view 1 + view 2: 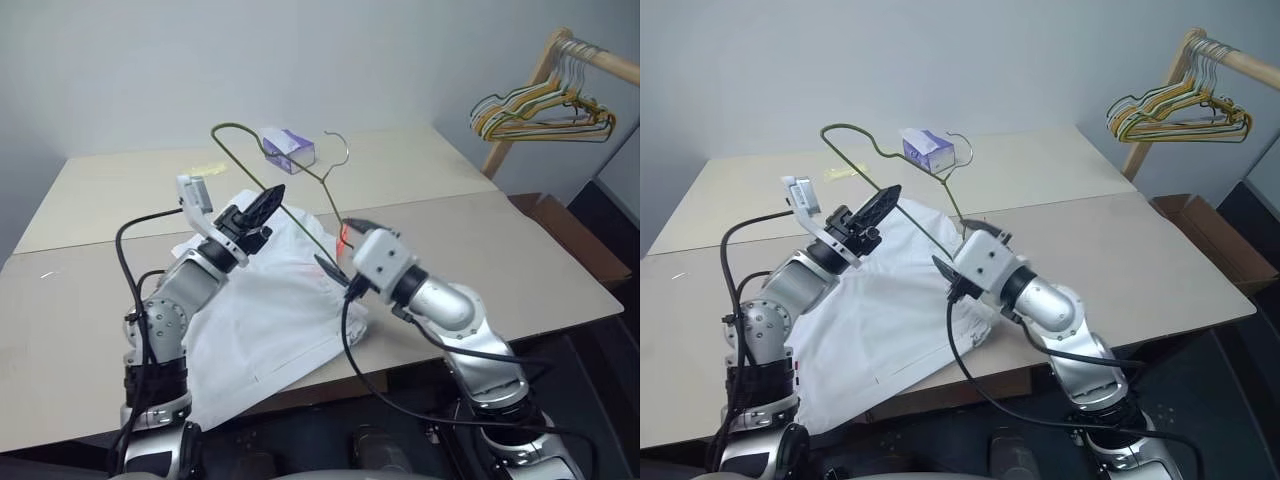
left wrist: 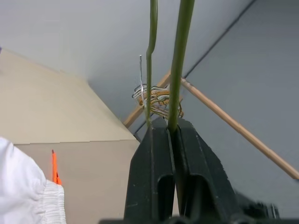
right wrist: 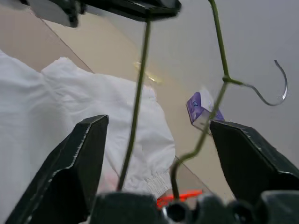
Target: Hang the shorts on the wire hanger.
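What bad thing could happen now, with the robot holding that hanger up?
The left gripper alone pinches the thin wire hanger, so it might swing or slip. The right gripper is open around the wire and could snag it. The shorts hang over the table edge and might slide off.

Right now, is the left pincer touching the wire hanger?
Touching. The left wrist view shows the left pincer shut on the wire hanger, the wire pinched between its two fingers.
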Controlling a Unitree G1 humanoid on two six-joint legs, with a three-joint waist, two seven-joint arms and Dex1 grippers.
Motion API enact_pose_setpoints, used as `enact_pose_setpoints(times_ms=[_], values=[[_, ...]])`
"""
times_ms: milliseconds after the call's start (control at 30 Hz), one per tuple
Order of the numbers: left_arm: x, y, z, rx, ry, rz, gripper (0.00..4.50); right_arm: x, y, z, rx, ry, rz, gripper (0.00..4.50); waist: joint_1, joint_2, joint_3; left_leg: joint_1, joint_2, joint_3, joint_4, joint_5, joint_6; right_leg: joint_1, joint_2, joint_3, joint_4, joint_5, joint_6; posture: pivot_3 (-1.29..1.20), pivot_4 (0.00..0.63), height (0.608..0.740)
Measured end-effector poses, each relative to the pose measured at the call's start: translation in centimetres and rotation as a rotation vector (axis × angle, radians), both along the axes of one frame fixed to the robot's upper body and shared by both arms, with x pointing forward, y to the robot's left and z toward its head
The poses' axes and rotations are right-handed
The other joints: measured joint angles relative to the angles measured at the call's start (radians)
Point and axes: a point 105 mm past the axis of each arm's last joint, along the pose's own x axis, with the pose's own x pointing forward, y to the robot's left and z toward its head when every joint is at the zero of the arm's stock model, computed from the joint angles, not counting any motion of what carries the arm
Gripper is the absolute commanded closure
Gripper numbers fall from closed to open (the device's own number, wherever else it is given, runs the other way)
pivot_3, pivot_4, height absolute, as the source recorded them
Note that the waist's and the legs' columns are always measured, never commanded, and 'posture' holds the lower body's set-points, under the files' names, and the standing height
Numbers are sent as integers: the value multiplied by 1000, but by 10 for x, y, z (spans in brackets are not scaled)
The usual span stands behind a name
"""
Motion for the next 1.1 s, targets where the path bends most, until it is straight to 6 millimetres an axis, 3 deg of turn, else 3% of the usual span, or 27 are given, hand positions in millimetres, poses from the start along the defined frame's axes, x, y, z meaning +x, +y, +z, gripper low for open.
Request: enact_pose_setpoints(times_ms=[233,433,600,1100], values=[[-21,36,30,76,-197,-143,4500,-18,-52,15,175,485,224,197,-4,0,1,0,1,0,-1,0,1,0,0,-1,-1,-1,-2,-120,0,740],[-58,58,61,-62,-372,-440,4500,-39,-67,8,293,876,526,197,-21,0,1,0,2,1,-1,-1,1,0,1,-2,-1,-6,-5,-112,0,740],[-65,59,77,-111,-448,-524,4500,-34,-40,-1,284,955,634,197,-27,0,1,0,2,0,-1,-1,1,0,1,1,2,-6,7,-95,0,740],[-60,48,66,-126,-448,-521,4500,-26,11,13,146,903,642,197,-20,0,1,-5,2,0,0,-1,1,-4,1,-1,0,-1,0,-99,0,740]])
